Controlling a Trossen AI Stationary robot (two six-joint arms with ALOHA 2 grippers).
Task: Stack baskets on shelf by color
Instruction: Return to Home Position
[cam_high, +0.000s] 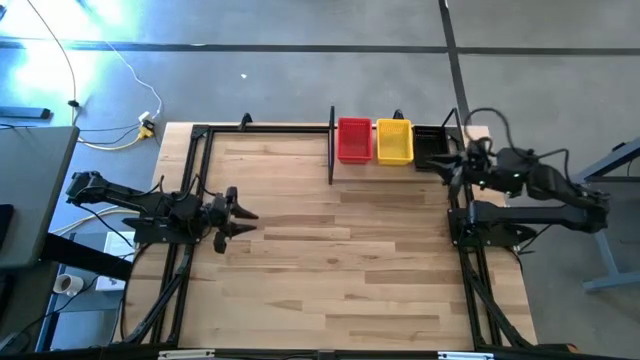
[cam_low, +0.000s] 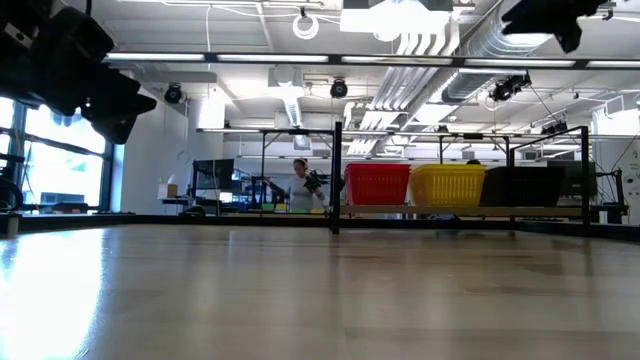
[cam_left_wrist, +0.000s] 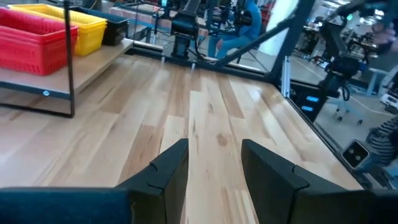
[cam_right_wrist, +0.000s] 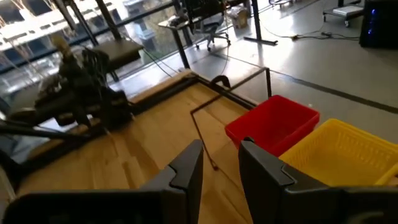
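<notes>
Sorting looks done; I'm on the homing step.
Both jaws are parted and empty. The left gripper (cam_high: 243, 215) waits over the table (cam_high: 330, 280); I'd draw the right gripper (cam_high: 452, 160) back from the black baskets (cam_high: 430, 146) on the shelf (cam_high: 400, 172).

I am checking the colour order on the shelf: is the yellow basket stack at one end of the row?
No, the yellow baskets stand in the middle, between the red baskets and the black baskets.

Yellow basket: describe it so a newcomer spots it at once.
Find the wooden table, then the narrow black-framed shelf along its far edge. Three baskets sit there in a row; the yellow basket is the middle one, between the red basket and the black basket.
</notes>
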